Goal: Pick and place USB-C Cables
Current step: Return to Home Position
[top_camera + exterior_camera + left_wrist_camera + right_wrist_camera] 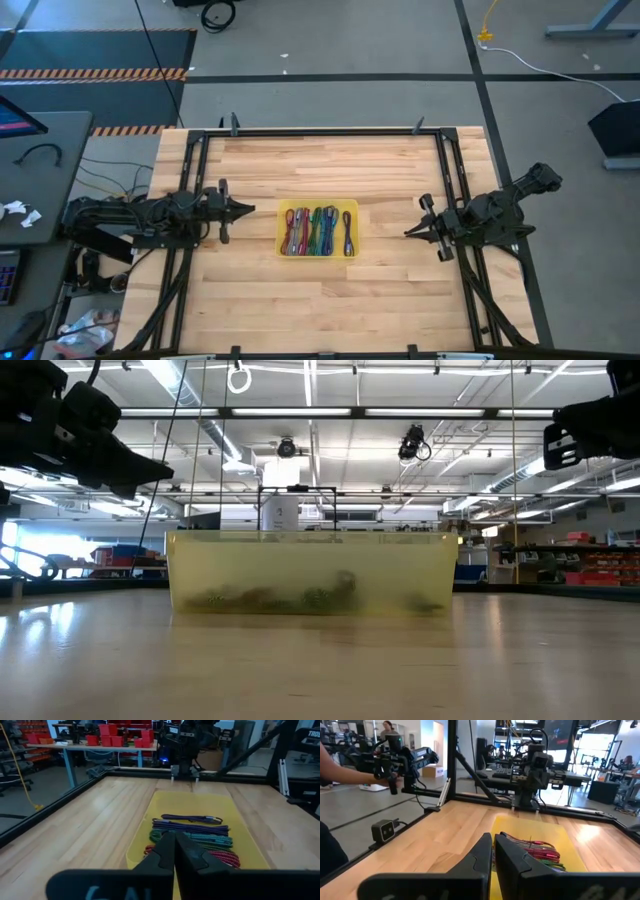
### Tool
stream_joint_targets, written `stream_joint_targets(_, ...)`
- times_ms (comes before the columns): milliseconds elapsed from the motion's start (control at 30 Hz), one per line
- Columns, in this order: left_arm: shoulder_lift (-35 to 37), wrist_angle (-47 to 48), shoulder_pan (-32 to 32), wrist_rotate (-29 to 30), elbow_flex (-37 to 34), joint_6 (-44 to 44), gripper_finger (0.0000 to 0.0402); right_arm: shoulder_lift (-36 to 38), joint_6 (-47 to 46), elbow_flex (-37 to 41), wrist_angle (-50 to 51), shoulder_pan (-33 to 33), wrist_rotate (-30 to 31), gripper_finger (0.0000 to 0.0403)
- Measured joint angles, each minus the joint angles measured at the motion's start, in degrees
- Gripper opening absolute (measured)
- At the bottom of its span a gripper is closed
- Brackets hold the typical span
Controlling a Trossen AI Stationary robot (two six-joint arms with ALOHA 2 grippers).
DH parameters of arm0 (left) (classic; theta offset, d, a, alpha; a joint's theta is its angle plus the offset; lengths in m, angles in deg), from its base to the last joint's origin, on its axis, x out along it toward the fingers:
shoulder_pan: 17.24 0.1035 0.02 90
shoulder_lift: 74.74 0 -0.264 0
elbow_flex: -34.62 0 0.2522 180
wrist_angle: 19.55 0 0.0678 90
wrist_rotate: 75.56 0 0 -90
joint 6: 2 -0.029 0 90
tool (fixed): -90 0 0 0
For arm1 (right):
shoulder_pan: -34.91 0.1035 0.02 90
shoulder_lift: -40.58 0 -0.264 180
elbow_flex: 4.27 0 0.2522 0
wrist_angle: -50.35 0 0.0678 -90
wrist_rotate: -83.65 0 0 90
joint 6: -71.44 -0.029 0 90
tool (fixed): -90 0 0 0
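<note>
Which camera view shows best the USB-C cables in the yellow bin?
The high view: all USB-C cables lie side by side, unobstructed, inside the yellow bin. The low view shows only dim shapes through the bin wall; each wrist view shows them slanted and partly hidden.

Left wrist view: pale letters run along the dark body of the left gripper (174,836), cut by the picture's edge. The last two look like "AI"; the rest cannot be read. White letters on a dark post (311,734) beyond the table are also cut off and not legible.
Right wrist view: faint marks on the right gripper (493,838) body, unreadable.
High view: orange-and-black hazard stripes (90,73) on the floor, no wording.
Low view: no text found.
</note>
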Motion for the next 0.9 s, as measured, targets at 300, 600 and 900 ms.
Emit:
stream_joint_targets(300, 0.00, -0.47, 0.00, 0.40, 0.00, -0.04, 0.0005, 0.00, 0.00, 0.00, -0.06, 0.00, -0.02, 0.0026)
stream_joint_targets(600, 0.00, -0.72, 0.00, 0.34, 0.00, -0.07, 0.0005, 0.00, 0.00, 0.00, -0.11, 0.00, -0.02, 0.0026)
stream_joint_targets(900, 0.00, -0.89, -0.02, 0.19, 0.00, -0.09, 0.0005, 0.00, 0.00, 0.00, -0.11, 0.00, -0.04, 0.0026)
